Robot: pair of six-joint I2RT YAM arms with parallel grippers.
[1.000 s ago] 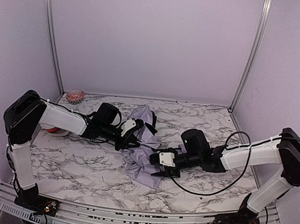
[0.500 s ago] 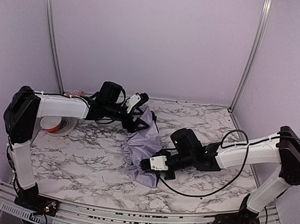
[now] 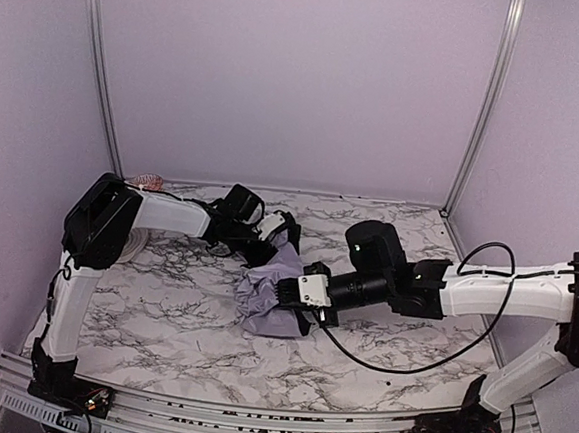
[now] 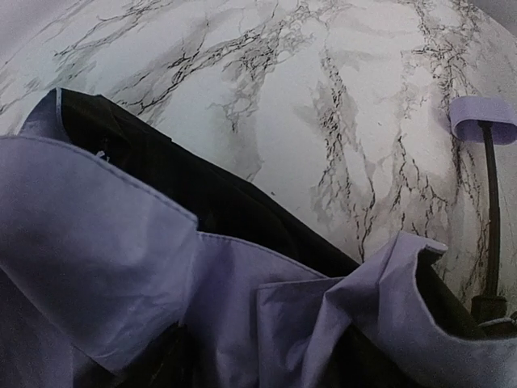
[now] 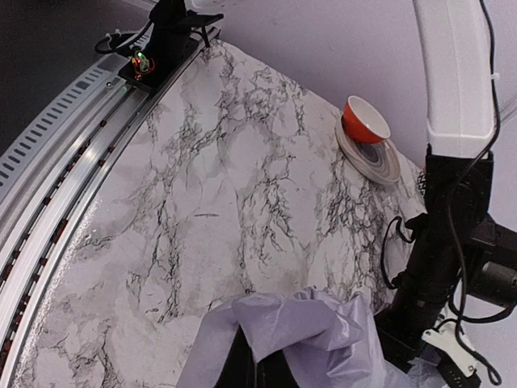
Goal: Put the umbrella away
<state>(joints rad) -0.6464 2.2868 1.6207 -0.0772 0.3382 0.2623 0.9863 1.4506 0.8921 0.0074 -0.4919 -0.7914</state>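
Evidently left hand (image 3: 281, 238) and right hand (image 3: 290, 295) touch the umbrella (image 3: 261, 303); openness cannot be told.

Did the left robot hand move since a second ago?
Yes. The left gripper has moved back and slightly right, closer to the marble table's back edge.

1. The umbrella (image 3: 268, 300) lies on the table (image 3: 161, 317), near its middle.
2. Seen from above, the left gripper (image 3: 283, 236) is at the umbrella's 12 o'clock and the right gripper (image 3: 291, 297) at its 3 o'clock, both at its edge.
3. A bowl (image 5: 365, 119) stands on a plate (image 5: 377, 163) at the umbrella's 10 o'clock, well apart.
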